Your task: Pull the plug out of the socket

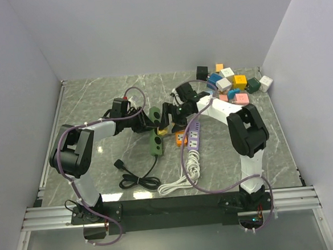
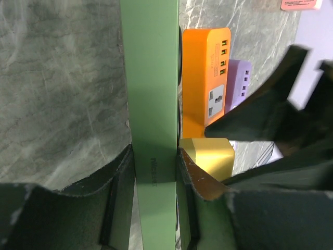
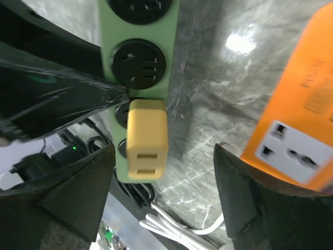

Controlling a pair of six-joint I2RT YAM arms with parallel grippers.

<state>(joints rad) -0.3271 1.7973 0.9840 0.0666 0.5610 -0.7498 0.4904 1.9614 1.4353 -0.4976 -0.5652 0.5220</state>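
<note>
Plug (image 3: 147, 138): yellow, blocky, seated in the face of the green strip (image 3: 138, 47). It stands out from the third socket along in the right wrist view. Two free round sockets show beyond it.

Green strip: lies lengthwise near the middle of the tabletop (image 1: 96, 95). A black cord (image 1: 137, 181) is coiled just off its near end.

Left hand (image 2: 154, 161): pressed together on the green strip, one finger (image 2: 120, 182) flat against each long side. The grip falls near the strip's middle in the top view, just beside the plug.

Right hand (image 3: 164, 153): spread wide. Its fingers (image 3: 83, 192) stand one on either side of the plug, and neither touches it. The plug sits in the gap, closer to the finger on the green strip's side. In the top view this hand meets the left hand over the middle of the green strip.

Orange strip (image 1: 182, 138): flat on the tabletop just to the right of the green strip, apart from it. One universal socket and a row of small ports face up.

Purple strip (image 1: 194, 135): alongside the orange strip on its right. Whether the two touch cannot be told. A white cord (image 1: 179, 181) is bundled off its near end.

Adapters (image 1: 235, 83): loose heap of white, blue, yellow, pink, orange and dark green blocks in the far right corner of the tabletop, well apart from both hands.
</note>
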